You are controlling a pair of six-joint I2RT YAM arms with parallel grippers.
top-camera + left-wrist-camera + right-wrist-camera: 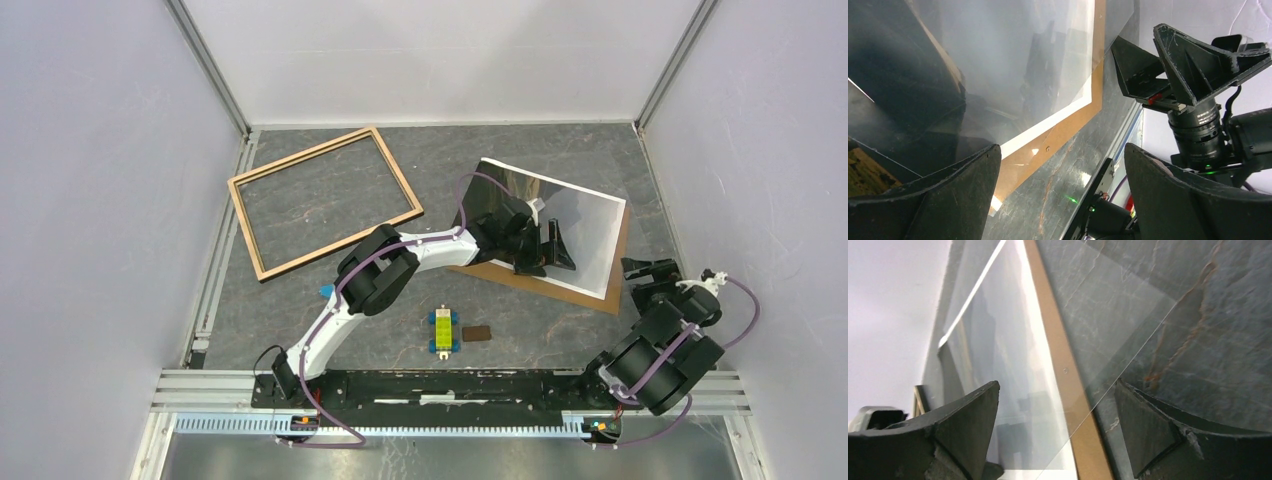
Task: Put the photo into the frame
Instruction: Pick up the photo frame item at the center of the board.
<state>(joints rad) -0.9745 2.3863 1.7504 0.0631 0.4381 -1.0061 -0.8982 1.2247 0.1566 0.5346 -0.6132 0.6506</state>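
1. Two grippers are near the photo (590, 225). It lies glossy side up on the right half of the table (440, 150), on top of a brown board (560, 288).
2. The board shows only as a strip along the near edge and the right edge of the photo.
3. The frame (300, 157) lies flat at the far left of the table, light wood side up, well apart from the photo. Bare table shows through it.
4. The left gripper (548, 262) reaches across over the near edge of the photo. Its jaws stand wide apart and hold nothing. Whether it touches the photo, I cannot tell.
5. The right gripper (648, 280) is just beside the right corner of the board. Its jaws are also spread wide, with nothing between them.
6. In the right wrist view a clear sheet (1128, 330) seems to lie over the photo and board. Its corner reaches past the board onto the table.
7. A yellow-green block (442, 330) and a small brown chip (477, 333) lie side by side near the arm bases.
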